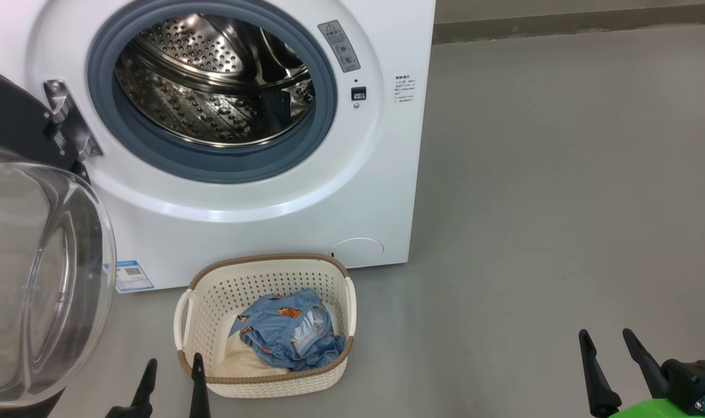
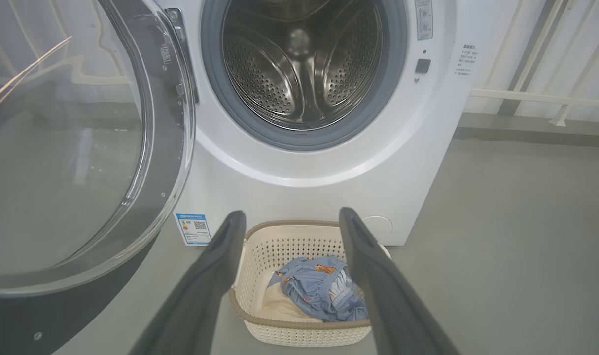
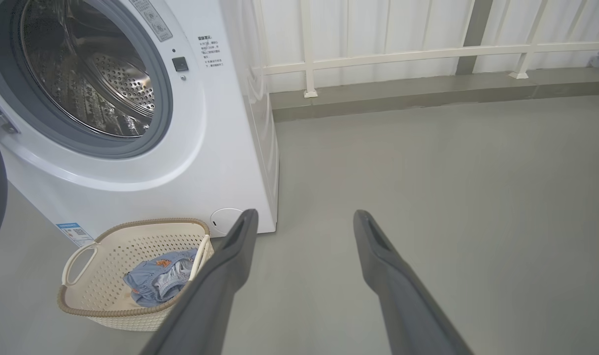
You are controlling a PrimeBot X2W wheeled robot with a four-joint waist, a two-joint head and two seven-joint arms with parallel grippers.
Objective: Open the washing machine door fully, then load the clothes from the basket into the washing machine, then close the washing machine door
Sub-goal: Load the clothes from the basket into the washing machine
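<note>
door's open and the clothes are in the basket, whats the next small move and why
Probably lower the left end effector onto the light blue garment on top in the basket. The washing machine door is swung wide, the drum looks empty, and both end effectors are open, holding nothing. The left sits at the basket's near rim, much closer than the right end effector.

one washing machine (image 1: 259,220), one door (image 1: 39,278), one basket (image 1: 259,284), two garments (image 1: 282,334), one blue sticker (image 1: 133,276).
</note>
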